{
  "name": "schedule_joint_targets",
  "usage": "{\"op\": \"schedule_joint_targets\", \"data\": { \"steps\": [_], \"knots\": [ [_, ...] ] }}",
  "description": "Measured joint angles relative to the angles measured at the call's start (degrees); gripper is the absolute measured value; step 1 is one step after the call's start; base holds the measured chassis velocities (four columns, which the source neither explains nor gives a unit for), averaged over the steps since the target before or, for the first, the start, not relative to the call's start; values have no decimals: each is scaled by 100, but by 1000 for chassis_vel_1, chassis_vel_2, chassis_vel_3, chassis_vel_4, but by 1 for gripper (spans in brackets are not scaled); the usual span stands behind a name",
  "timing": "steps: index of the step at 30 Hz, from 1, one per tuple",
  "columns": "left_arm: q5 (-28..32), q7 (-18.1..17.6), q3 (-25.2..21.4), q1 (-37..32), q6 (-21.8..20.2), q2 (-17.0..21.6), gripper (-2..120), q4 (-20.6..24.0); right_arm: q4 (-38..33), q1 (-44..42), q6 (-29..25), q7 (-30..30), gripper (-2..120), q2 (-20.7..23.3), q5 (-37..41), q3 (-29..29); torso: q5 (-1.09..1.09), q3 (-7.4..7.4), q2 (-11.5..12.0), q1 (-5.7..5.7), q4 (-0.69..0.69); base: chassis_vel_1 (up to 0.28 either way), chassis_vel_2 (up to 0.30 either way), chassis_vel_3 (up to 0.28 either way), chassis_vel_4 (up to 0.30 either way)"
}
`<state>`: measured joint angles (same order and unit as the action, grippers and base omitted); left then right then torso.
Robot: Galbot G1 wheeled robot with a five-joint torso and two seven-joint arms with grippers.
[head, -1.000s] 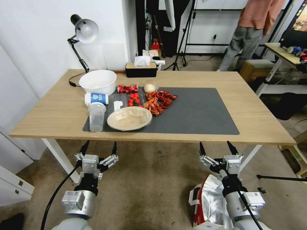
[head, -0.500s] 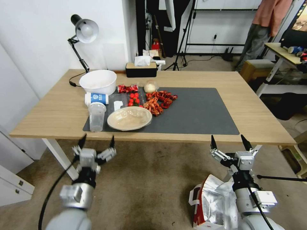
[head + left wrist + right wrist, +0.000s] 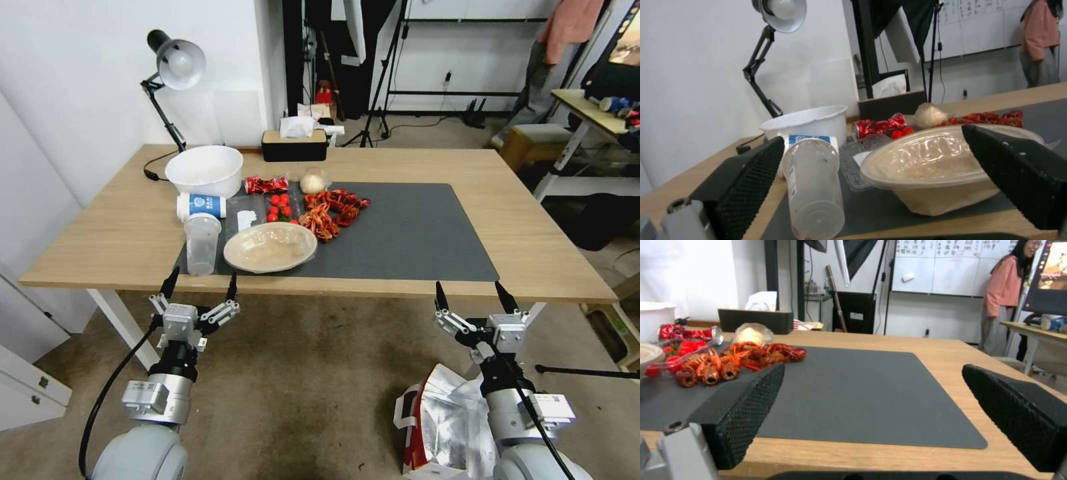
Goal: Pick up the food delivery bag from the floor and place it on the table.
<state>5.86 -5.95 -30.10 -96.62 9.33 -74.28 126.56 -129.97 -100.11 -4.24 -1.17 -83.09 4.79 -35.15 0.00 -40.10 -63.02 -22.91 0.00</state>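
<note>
One food delivery bag (image 3: 440, 427) is seen on the floor, low at the robot's right side, with its silver lining open to the top and one white strap at its red side; it is partly hidden behind the right arm. The surface (image 3: 120, 227) is in front of the robot and one dark grey mat (image 3: 413, 233) is laid on it.

Two hands are held up in front of the near edge of the surface, only the left one well apart from the bag. The left hand (image 3: 198, 288) is spread, with nothing between its fingers (image 3: 751, 176). The right hand (image 3: 470, 298) is also spread and empty, and it is raised above the bag.

On the left half of the mat are counted one lidded bowl (image 3: 270, 246), one clear cup (image 3: 201, 243), one pile of red crayfish (image 3: 331, 210) and one box of small tomatoes (image 3: 279, 208). Behind them stand one white tub (image 3: 204, 171), one desk lamp (image 3: 175, 67) and one tissue box (image 3: 294, 145).
</note>
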Motion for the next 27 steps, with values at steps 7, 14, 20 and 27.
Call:
{"op": "schedule_joint_targets", "data": {
  "steps": [7, 14, 20, 27],
  "knots": [
    [-74, 12, 23, -30, 152, -22, 99, -58, 4, 20, -26, 66, 100, -4, 58, 7, 0, 57, 105, 47, 1, 0, 0, 0, 0],
    [-73, 11, 52, -24, 164, -25, 99, -105, 13, 23, -34, 66, 100, -20, 58, 9, 0, 98, 184, 89, 1, 0, 0, 0, 0],
    [-70, 22, 71, -14, 173, -27, 99, -123, 8, 30, -43, 58, 100, -38, 58, 3, 0, 174, 323, 149, 1, 0, 0, 0, 0],
    [-55, 30, 77, -17, 183, -18, 99, -150, 20, 43, -68, 32, 100, -76, 58, 8, 0, 289, 531, 240, 1, 0, 0, 0, 0]
  ]
}}
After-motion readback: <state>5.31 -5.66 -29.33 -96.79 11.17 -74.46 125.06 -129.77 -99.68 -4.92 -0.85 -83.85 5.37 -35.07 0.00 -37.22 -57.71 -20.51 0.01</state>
